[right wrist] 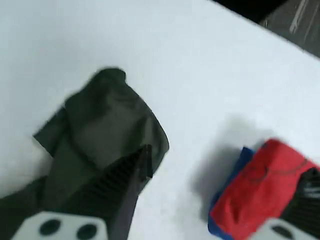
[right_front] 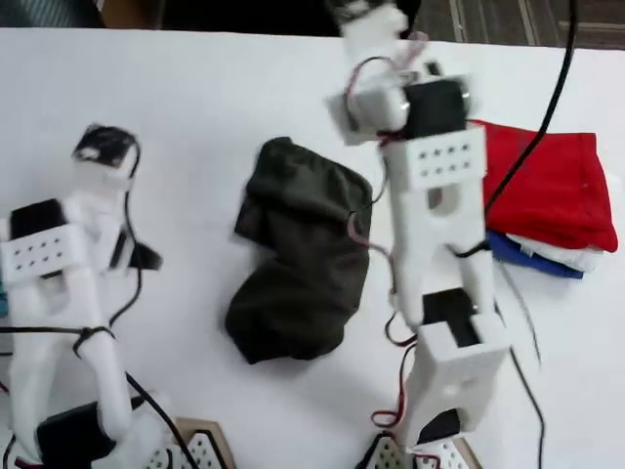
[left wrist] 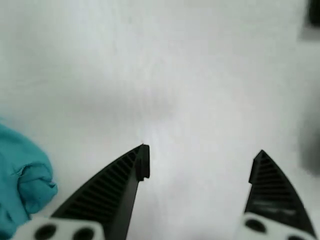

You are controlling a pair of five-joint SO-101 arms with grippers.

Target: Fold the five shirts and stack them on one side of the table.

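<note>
A crumpled dark green shirt point(right_front: 303, 254) lies in the middle of the white table point(right_front: 195, 88). At the right side sits a stack with a red shirt point(right_front: 547, 186) on top and white and blue shirts point(right_front: 532, 256) under it. My right gripper point(right wrist: 229, 162) hangs open above the table, between the dark green shirt point(right wrist: 100, 130) and the red shirt point(right wrist: 265, 185); it stands at the far edge point(right_front: 376, 24) in the high view. My left gripper point(left wrist: 202, 160) is open over bare table, with a teal shirt point(left wrist: 22, 185) beside one finger.
The left arm point(right_front: 59, 254) stands at the table's left side, the right arm point(right_front: 439, 254) between the green shirt and the stack. Cables point(right_front: 381, 332) trail near the arm bases. The far left of the table holds the teal shirt.
</note>
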